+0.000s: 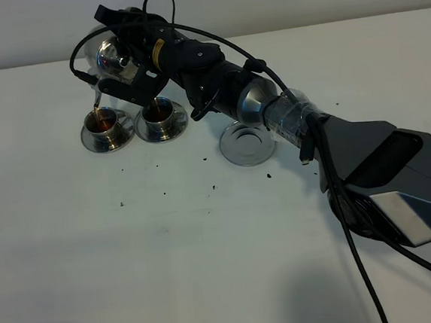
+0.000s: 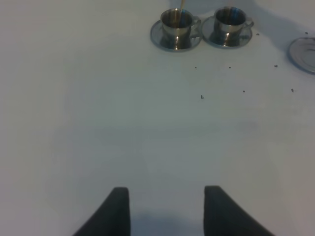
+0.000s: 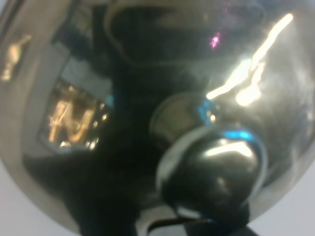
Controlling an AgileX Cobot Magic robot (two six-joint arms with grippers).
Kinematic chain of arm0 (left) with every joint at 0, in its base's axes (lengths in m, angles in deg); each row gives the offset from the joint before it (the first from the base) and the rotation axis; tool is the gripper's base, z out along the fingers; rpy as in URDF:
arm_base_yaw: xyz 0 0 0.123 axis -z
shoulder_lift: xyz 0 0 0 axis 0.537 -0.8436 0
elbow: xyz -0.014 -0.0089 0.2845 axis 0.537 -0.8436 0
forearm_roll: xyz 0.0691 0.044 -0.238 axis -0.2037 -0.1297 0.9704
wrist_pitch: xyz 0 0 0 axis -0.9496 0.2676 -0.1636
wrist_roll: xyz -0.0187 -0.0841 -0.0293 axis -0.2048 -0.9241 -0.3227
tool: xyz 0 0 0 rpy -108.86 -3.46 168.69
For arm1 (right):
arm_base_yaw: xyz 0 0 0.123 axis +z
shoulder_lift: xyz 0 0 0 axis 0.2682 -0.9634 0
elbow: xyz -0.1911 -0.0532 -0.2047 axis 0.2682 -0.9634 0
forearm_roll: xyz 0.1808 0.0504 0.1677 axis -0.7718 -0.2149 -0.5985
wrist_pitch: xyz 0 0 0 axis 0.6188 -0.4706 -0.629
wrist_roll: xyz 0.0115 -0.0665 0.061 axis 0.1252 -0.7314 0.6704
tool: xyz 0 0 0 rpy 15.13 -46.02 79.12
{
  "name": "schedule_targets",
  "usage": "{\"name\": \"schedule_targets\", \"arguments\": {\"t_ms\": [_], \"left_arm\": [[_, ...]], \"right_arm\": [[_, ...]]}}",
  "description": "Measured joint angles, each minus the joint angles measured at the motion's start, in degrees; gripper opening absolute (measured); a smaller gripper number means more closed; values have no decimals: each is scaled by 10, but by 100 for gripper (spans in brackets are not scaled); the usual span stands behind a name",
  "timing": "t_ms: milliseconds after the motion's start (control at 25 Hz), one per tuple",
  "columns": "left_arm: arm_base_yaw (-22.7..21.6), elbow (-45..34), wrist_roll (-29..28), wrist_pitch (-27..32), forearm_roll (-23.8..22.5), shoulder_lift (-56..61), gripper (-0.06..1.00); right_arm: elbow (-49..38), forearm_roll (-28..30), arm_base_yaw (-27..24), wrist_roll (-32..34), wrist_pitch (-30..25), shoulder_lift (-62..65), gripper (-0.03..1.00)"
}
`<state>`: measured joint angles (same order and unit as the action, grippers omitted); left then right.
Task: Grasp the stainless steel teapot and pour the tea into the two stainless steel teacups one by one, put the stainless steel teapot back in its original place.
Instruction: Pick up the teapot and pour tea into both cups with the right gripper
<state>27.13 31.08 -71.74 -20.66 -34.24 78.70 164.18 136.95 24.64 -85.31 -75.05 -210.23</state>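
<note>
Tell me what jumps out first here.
The right gripper holds the stainless steel teapot tilted at the far side of the white table, tea streaming into the left teacup. The bare coaster lies right of the other teacup, with dark flecks scattered in front.

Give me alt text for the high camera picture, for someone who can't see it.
A robot arm reaches across a white table and tips a steel teapot, pouring tea into the left cup beside a second cup, each on a saucer. A bare steel coaster sits to their right, with dark specks scattered nearby.
</note>
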Motion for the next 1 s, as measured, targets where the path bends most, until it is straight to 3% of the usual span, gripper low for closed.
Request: {"name": "schedule_targets", "arguments": {"t_ms": [1000], "left_arm": [[0,0,0,1,0,0,39]], "right_arm": [[0,2,0,15,-1,0,18]]}}
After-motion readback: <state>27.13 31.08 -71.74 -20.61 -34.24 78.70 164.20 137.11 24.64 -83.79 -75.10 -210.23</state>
